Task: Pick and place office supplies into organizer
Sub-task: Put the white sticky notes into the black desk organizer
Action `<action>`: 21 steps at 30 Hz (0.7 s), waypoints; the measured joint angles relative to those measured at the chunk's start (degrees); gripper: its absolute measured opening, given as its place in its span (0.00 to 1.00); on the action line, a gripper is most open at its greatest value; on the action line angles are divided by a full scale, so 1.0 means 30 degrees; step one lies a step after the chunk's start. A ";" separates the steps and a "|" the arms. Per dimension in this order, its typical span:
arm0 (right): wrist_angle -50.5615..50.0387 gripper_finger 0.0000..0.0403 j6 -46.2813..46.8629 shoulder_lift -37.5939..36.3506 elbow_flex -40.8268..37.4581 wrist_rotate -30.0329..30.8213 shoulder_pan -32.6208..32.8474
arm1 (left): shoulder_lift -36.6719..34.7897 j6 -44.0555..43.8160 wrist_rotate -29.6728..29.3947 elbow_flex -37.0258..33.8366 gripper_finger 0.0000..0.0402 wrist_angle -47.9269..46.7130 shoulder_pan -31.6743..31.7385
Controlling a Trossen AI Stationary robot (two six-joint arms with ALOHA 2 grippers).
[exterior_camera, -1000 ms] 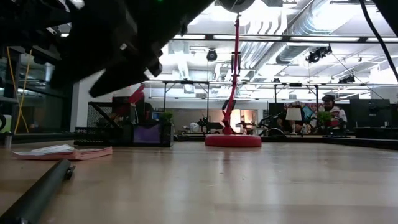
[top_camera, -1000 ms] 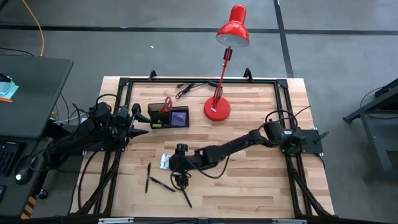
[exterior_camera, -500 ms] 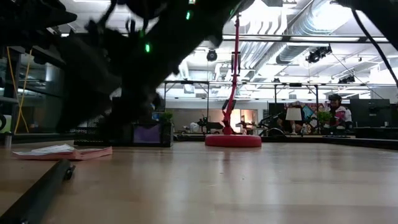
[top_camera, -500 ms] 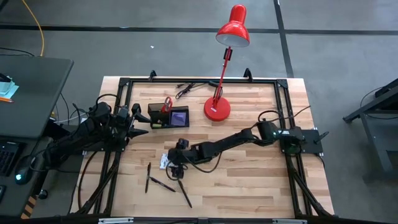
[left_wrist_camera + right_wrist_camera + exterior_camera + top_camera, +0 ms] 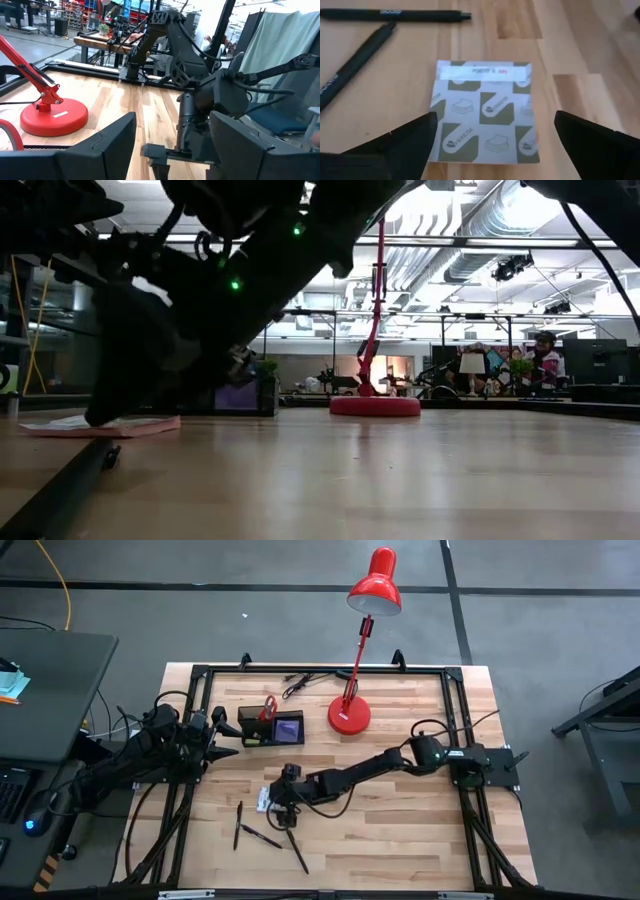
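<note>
While black pens [image 5: 270, 839] lie nearest you, your right gripper [image 5: 283, 802] hangs spread wide over the patterned packet [image 5: 485, 114], not touching it. Farther left, your left gripper [image 5: 224, 737] waits, jaws parted and empty, beside the organizer [image 5: 270, 728] holding scissors [image 5: 268, 706] and purple pad [image 5: 289, 728].

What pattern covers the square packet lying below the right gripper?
The packet has a white and olive-grey checker pattern with small logos, clearest in the right wrist view.

Open bench on the right, clutter on the left

Bare bench [image 5: 420, 830] lies in front of and behind the right arm [image 5: 360, 772]. The lamp base [image 5: 350, 716] and organizer [image 5: 270, 728] block the far side; three pens [image 5: 265, 837] lie scattered near the patterned packet [image 5: 485, 114].
</note>
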 joint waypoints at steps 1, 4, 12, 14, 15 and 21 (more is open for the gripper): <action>0.0033 0.99 -0.0053 0.0000 0.0000 -0.0054 0.0000 | 0.0000 0.0001 0.0001 0.0000 0.59 -0.0005 0.0000; 0.0236 0.99 -0.0445 -0.0015 0.0015 -0.0203 0.0029 | -0.0002 0.0005 -0.0005 0.0000 0.59 -0.0003 0.0004; 0.0752 0.99 -0.0620 0.0716 0.0073 -0.0648 0.0022 | -0.0001 0.0000 -0.0006 0.0000 0.59 0.0000 0.0006; 0.0846 0.99 -0.0603 0.0803 0.0087 -0.0657 0.0022 | 0.0000 0.0003 -0.0002 0.0000 0.59 -0.0004 0.0003; 0.0797 0.99 -0.0581 0.0831 0.0087 -0.0708 0.0022 | 0.0000 0.0006 0.0001 0.0000 0.59 0.0000 0.0004; 0.0759 0.95 -0.0378 0.0885 0.0087 -0.1055 0.0015 | -0.0001 0.0006 -0.0006 0.0000 0.59 0.0000 0.0001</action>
